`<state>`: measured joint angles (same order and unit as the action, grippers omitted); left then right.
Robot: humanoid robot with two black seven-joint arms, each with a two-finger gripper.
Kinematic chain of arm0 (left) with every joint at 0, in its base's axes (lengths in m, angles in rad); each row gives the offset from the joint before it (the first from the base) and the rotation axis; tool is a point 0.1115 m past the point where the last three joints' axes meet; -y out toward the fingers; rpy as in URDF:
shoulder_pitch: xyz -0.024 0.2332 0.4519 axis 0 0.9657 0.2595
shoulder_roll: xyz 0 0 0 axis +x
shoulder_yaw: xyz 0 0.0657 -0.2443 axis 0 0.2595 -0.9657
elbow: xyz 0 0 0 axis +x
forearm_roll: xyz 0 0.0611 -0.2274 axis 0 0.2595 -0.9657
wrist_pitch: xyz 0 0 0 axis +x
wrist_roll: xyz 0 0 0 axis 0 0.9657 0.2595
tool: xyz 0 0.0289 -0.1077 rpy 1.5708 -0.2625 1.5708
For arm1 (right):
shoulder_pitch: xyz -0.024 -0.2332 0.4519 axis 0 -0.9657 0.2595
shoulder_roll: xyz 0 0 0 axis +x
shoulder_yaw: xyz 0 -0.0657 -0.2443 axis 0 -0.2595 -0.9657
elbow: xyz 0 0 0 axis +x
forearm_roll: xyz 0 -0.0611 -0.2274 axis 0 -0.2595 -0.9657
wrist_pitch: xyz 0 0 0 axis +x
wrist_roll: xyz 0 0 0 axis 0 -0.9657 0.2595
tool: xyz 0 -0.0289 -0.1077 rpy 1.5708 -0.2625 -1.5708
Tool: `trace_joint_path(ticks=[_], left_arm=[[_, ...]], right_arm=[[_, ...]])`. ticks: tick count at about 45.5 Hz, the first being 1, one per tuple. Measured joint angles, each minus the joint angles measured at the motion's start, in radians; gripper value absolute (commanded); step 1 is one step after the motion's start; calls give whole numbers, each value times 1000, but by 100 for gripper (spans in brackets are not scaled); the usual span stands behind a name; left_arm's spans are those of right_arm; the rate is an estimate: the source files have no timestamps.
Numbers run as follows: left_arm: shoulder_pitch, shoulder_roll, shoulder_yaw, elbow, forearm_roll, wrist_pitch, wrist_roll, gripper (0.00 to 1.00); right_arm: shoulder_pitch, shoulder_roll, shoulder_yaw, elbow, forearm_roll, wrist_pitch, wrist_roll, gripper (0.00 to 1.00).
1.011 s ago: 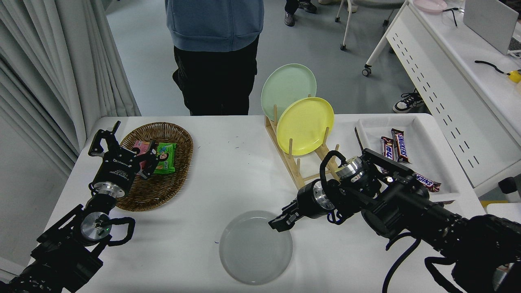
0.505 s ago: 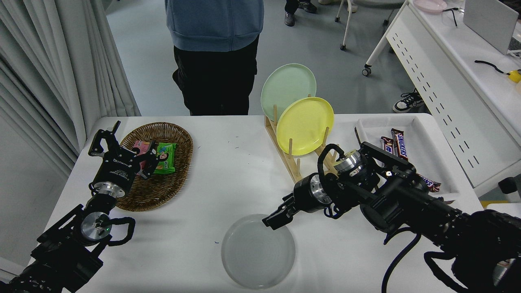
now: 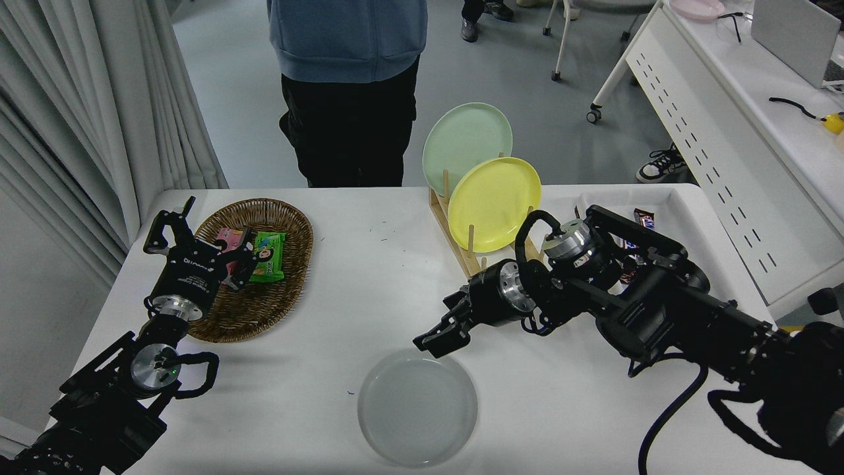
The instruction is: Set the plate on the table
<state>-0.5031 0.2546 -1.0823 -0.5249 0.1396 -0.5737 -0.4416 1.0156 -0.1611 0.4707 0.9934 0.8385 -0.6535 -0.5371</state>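
Observation:
The light grey plate [image 3: 417,407] lies flat on the white table [image 3: 369,277], near its front edge. My right gripper [image 3: 436,340] hovers just beyond the plate's far rim, open, with nothing between its fingers and clear of the plate. The right arm reaches in from the lower right. My left gripper [image 3: 173,227] is parked at the left, beside the wicker basket, its fingers spread open and empty.
A wicker basket [image 3: 293,277] with snack packs sits at the left. A wooden rack [image 3: 471,264] holds a yellow plate [image 3: 494,203] and a pale green plate [image 3: 465,140] upright. A white tray [image 3: 686,218] with candy bars is at the right. A person [image 3: 348,86] stands at the far side.
The right gripper has let go of the grey plate and drawn back and up, away from its rim. The plate now rests flat, slightly nearer the front edge.

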Motion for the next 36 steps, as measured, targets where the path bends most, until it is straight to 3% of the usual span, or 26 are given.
trace_joint_path(ticks=[24,36], left_arm=[[0,0,0,0,0,0,0,100],[0,0,0,0,0,0,0,100]], right_arm=[[134,-175,13,134,-22,413,15,100],[154,-223,57,98,-194,536,147,100]])
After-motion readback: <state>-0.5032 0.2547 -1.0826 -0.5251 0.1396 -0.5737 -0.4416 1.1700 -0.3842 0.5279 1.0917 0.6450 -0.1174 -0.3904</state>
